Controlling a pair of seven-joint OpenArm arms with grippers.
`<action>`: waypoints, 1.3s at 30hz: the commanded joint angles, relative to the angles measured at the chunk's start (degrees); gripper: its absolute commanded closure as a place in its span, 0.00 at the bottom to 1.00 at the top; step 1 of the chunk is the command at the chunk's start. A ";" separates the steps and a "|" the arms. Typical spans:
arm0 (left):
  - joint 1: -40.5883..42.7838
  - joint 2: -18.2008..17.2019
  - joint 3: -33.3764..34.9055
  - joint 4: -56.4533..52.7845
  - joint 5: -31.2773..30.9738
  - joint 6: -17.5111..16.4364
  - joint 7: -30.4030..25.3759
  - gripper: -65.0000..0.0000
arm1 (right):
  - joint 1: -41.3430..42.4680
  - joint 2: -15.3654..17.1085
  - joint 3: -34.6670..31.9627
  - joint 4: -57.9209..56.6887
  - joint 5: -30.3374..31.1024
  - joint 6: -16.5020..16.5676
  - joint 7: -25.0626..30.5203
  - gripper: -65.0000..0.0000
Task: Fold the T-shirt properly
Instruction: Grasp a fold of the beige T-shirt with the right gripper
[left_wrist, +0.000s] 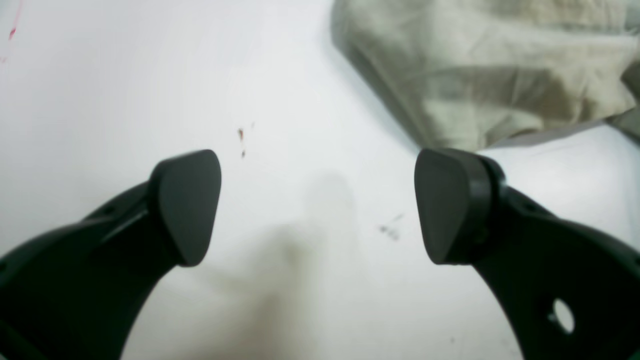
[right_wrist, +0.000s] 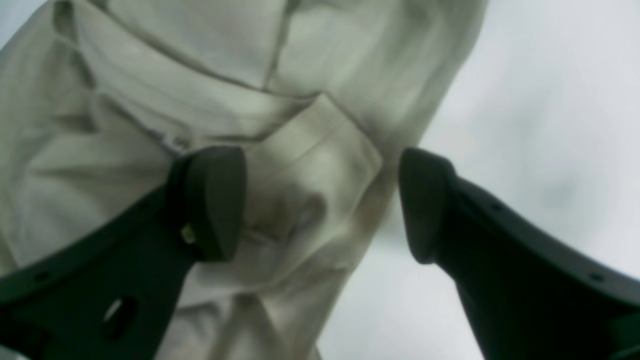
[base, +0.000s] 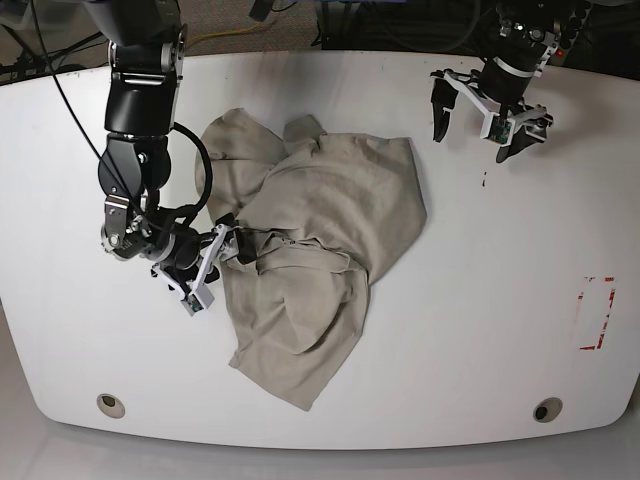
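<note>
T-shirt (base: 318, 245) lay crumpled, wrinkled, mid white table (base: 500, 300). Right gripper (base: 213, 262) sat at T-shirt's edge, jaws wide, straddling bunched cloth fold, nothing clamped. Left gripper (base: 478, 125) hovered well apart from T-shirt, jaws wide, empty.

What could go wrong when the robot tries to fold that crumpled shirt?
The T-shirt lies bunched, so the right gripper, open at its edge, might pinch several layers at once and drag the heap. The left gripper is open over bare table, away from the cloth, so one-sided pulling could twist it further.
</note>
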 joint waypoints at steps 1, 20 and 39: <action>0.22 0.37 -0.15 1.01 -0.44 0.16 -1.19 0.12 | 3.43 0.63 0.05 -2.76 1.88 0.17 1.02 0.29; 0.22 0.37 -0.15 0.93 -0.44 0.16 -1.19 0.12 | 4.67 -1.84 -0.12 -6.10 1.44 0.17 1.55 0.30; -0.04 0.37 -0.06 0.22 -0.35 0.16 -1.19 0.12 | 2.56 -1.31 -0.12 -8.30 1.35 0.17 5.77 0.83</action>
